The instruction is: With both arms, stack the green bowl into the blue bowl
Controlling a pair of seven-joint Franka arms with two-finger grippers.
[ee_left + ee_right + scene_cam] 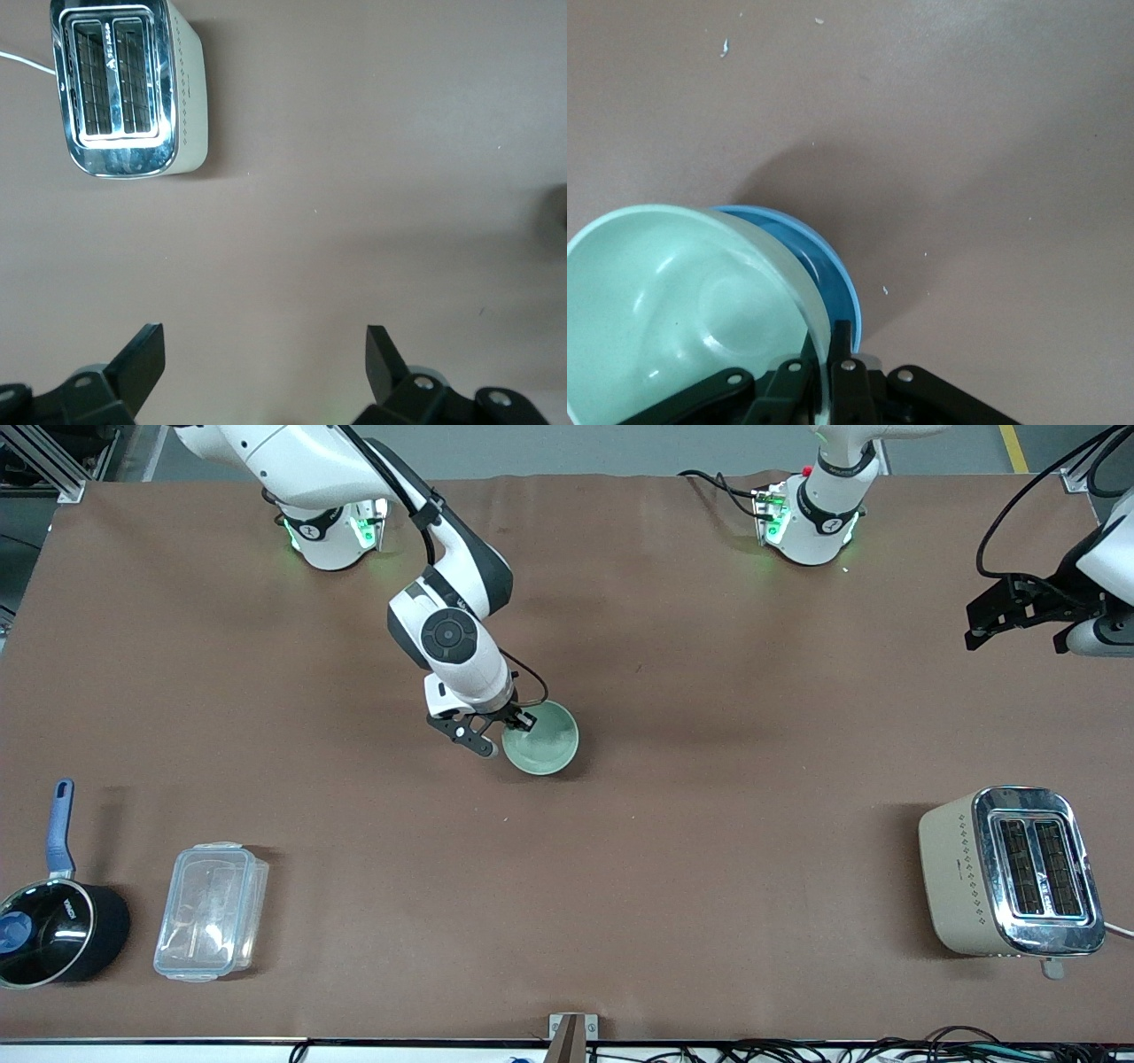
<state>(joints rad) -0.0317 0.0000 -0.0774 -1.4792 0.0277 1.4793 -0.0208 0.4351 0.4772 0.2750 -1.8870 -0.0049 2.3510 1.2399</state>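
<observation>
My right gripper [508, 735] is shut on the rim of the pale green bowl [542, 739] at the middle of the table. In the right wrist view the gripper [829, 343] pinches the green bowl's [682, 301] wall, one finger inside and one outside. The green bowl is tilted over the sky-blue bowl [828, 257], whose rim shows just beneath it. I cannot tell whether the two touch. The blue bowl is hidden under the green one in the front view. My left gripper [974, 631] is open and empty, up in the air over the left arm's end of the table, and waits [266, 354].
A cream and chrome toaster [1001, 872] stands near the front camera at the left arm's end and shows in the left wrist view [124, 88]. A black saucepan with a blue handle [53, 934] and a clear plastic box [211, 912] sit near the front camera at the right arm's end.
</observation>
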